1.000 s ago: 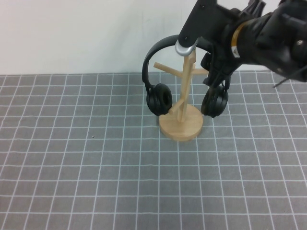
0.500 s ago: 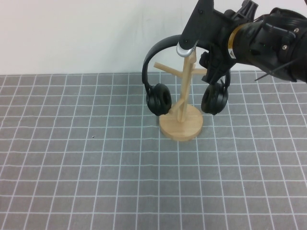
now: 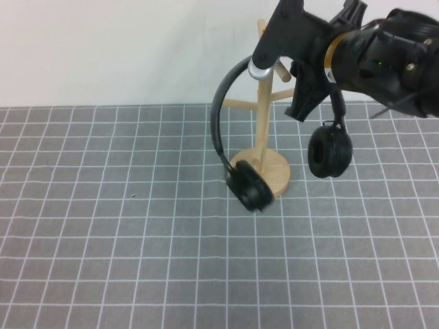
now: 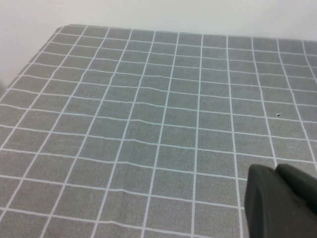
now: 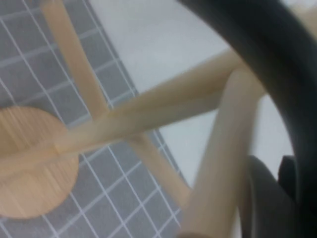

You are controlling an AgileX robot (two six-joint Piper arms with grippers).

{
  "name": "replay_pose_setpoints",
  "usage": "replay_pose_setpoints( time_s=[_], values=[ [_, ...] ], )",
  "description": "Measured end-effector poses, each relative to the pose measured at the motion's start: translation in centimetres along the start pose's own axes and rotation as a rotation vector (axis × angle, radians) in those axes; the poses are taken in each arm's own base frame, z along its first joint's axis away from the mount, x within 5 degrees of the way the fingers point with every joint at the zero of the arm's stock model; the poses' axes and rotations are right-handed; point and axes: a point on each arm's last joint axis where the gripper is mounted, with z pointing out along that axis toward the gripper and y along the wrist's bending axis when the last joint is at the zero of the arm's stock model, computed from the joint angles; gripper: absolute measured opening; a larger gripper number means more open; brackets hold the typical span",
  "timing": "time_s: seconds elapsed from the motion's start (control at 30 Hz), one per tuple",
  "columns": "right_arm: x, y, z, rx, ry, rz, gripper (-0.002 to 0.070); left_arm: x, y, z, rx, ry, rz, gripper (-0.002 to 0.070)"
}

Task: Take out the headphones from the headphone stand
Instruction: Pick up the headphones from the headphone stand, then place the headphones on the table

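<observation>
Our right gripper (image 3: 274, 63), fingers clamped on the stiff, light headphones (image 3: 230, 130) at their thin headband, holds them tilted beside the headphone stand (image 3: 264, 147); our left gripper (image 4: 280, 201), fingers unclear, hangs over the table (image 4: 148, 124)

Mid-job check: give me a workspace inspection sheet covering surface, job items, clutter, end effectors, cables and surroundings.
Surface: grey mat with white grid, flat.
Headphones: gripped at the headband, tilted; one ear cup hangs in front of the stand's base, the other hangs free to its right.
Headphone stand: upright, top pegs bare.
Clutter: nothing seen.
Right end effector: in front of the stand's upper part, shut on the headband.
Left end effector: low over bare mat, only in its own wrist view.
Cables: thin cable beside the right arm.
Surroundings: plain white wall behind.
</observation>
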Motion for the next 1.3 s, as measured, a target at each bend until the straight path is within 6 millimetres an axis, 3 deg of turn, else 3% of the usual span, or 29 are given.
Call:
replay_pose_setpoints(
  time_s=[0.13, 0.3, 0.47, 0.6, 0.73, 0.9, 1.1, 1.3],
  values=[
    [-1.3, -0.8, -3.1, 0.023, -0.051, 0.026, 0.0043, 0.0, 0.0, 0.0, 0.0, 0.0, 0.0, -0.0004],
    [-1.8, -2.0, -8.6, 0.053, -0.033, 0.138, 0.0043, 0.0, 0.0, 0.0, 0.0, 0.0, 0.0, -0.0004],
    [-0.6, -2.0, -13.9, 0.031, 0.115, 0.323, 0.0043, 0.0, 0.0, 0.0, 0.0, 0.0, 0.0, -0.0004],
    [1.9, 0.0, -15.2, -0.059, 0.243, 0.447, 0.0043, 0.0, 0.0, 0.0, 0.0, 0.0, 0.0, -0.0004],
    [4.4, 3.7, -13.5, -0.153, 0.318, 0.497, 0.0043, 0.0, 0.0, 0.0, 0.0, 0.0, 0.0, -0.0004],
    [5.9, 7.7, -9.6, -0.219, 0.417, 0.508, 0.0043, 0.0, 0.0, 0.0, 0.0, 0.0, 0.0, -0.0004],
    [6.0, 11.0, -3.0, -0.282, 0.471, 0.5, 0.0043, 0.0, 0.0, 0.0, 0.0, 0.0, 0.0, -0.0004],
    [8.0, 13.5, 3.9, -0.363, 0.619, 0.52, 0.0043, 0.0, 0.0, 0.0, 0.0, 0.0, 0.0, -0.0004]
  ],
)
